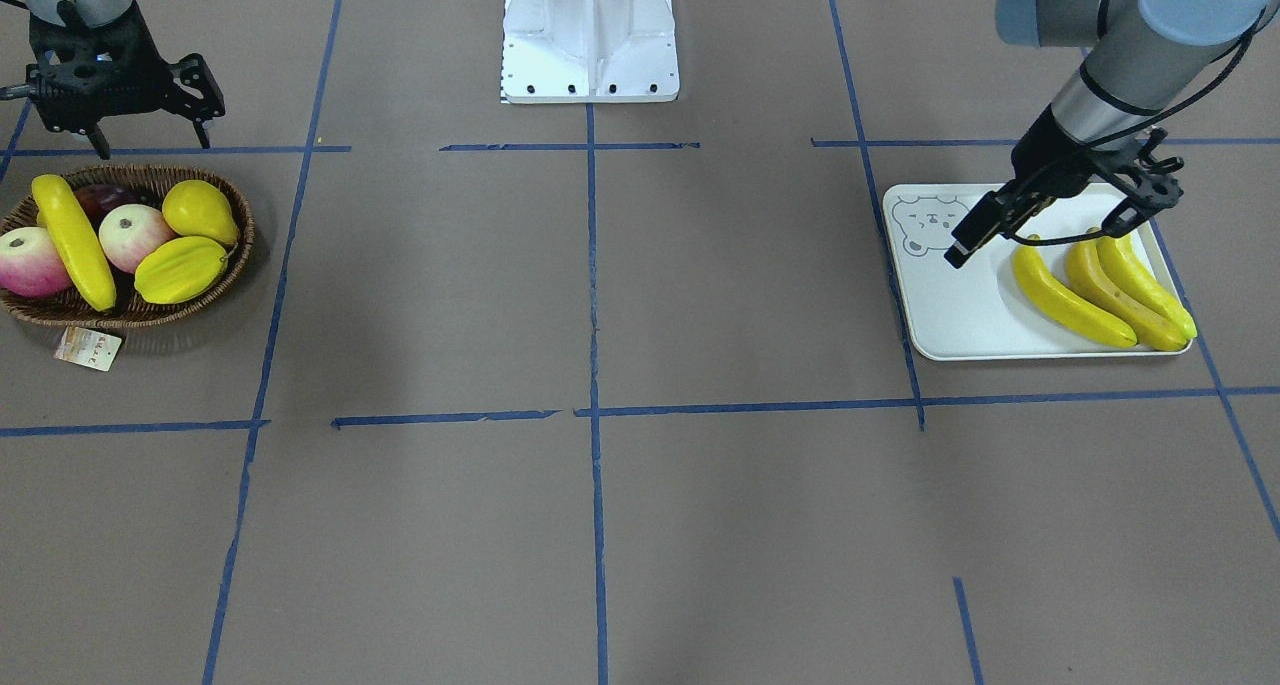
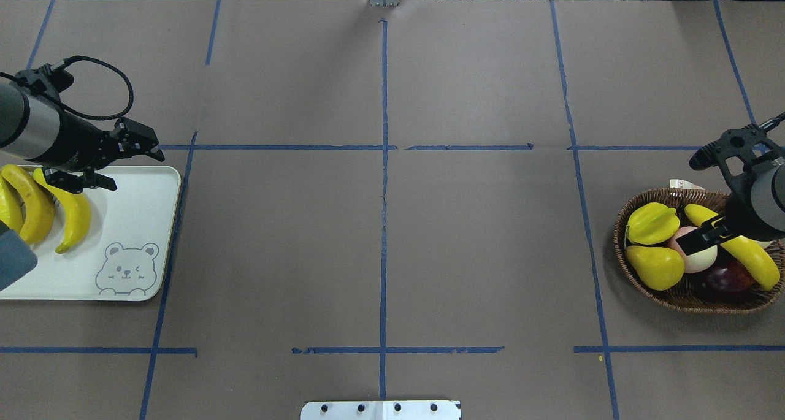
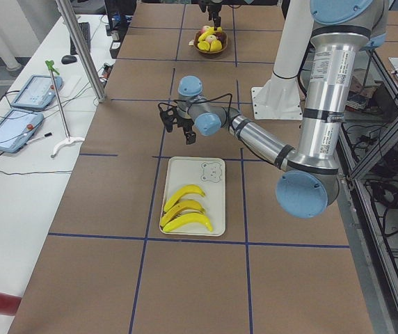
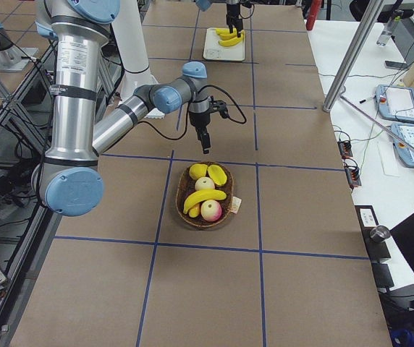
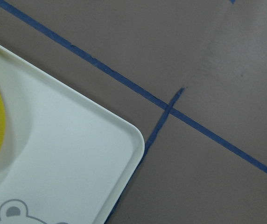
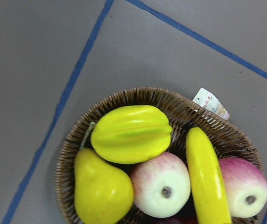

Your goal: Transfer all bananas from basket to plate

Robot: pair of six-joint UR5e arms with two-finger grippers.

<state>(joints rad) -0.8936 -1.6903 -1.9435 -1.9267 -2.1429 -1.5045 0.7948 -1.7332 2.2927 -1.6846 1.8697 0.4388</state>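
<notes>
Over brown table (image 1: 700, 525), hovering open right tool (image 1: 152, 143) near basket (image 1: 235, 255), judging its banana (image 1: 75, 240) light, stiff, slick, gripping best mid-length.

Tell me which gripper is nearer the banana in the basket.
Right. The right gripper hangs open near the basket's robot-side rim, close to the banana; the left gripper is across the table over the plate.

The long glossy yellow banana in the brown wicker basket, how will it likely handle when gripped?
The long glossy yellow banana looks smooth and shiny, so it may slip between fingers. It lies propped among pink-and-white apples without sagging, so probably stiff. Resting across rounded fruit in the brown wicker basket, it could rock or roll if nudged.
</notes>
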